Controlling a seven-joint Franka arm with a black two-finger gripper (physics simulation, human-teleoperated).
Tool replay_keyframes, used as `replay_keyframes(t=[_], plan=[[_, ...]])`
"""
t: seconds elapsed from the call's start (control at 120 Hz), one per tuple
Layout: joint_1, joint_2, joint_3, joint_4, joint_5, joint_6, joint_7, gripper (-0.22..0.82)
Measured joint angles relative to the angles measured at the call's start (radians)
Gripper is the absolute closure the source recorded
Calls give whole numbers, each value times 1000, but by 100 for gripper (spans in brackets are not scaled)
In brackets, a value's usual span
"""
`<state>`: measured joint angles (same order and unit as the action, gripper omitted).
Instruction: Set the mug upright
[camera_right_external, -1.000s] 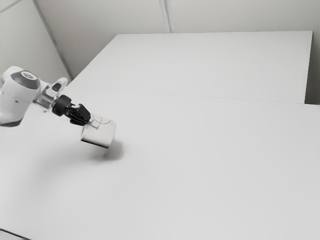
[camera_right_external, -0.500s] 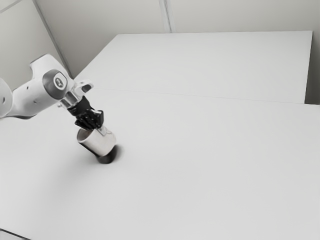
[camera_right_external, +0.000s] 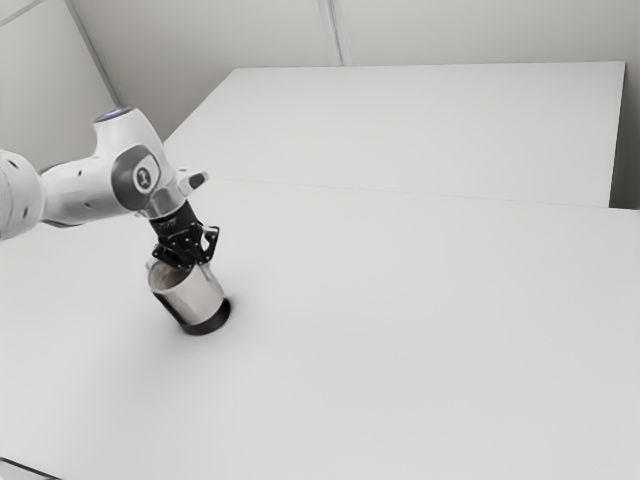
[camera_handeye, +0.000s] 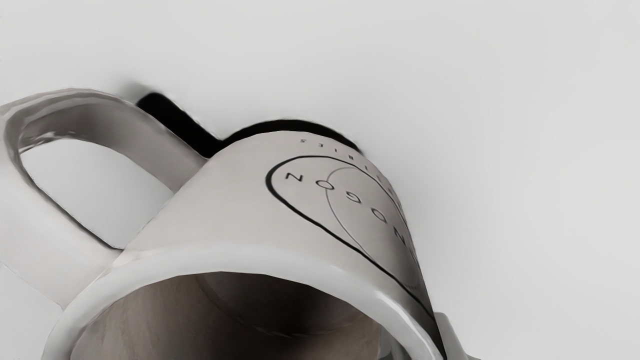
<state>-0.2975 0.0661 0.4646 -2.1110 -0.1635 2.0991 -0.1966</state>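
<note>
Arm (camera_right_external: 135, 175) comes in from ext. view's L, bent over the bench (camera_right_external: 430, 340), hand angled steeply down. Pincer (camera_right_external: 191, 267) is closed on the mug's wall nr. the rim, 1 finger (camera_handeye: 451, 337) outside, the other inside, just the wall's thickness betw. them. Mug (camera_right_external: 197, 300), off-white w/ circle logo & lettering, leans below the hand, mouth up toward it, handle (camera_handeye: 35, 250) out to 1 side; base at/nr. bench, contact unclear. Pale wall (camera_right_external: 480, 30) behind.
</note>
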Motion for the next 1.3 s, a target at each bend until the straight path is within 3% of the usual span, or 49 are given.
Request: replay_keyframes(t=[0.383,0.575,0.725,0.883,1.1,1.3], plan=[[-28,68,-1,26,53,-20,-200,77],[-38,79,-1,55,72,-53,-249,36],[-38,74,-1,59,75,-64,-275,18],[-38,48,0,86,76,-82,-274,9],[-39,-19,5,181,118,-137,-174,3],[-33,-52,0,397,190,-266,-30,1]])
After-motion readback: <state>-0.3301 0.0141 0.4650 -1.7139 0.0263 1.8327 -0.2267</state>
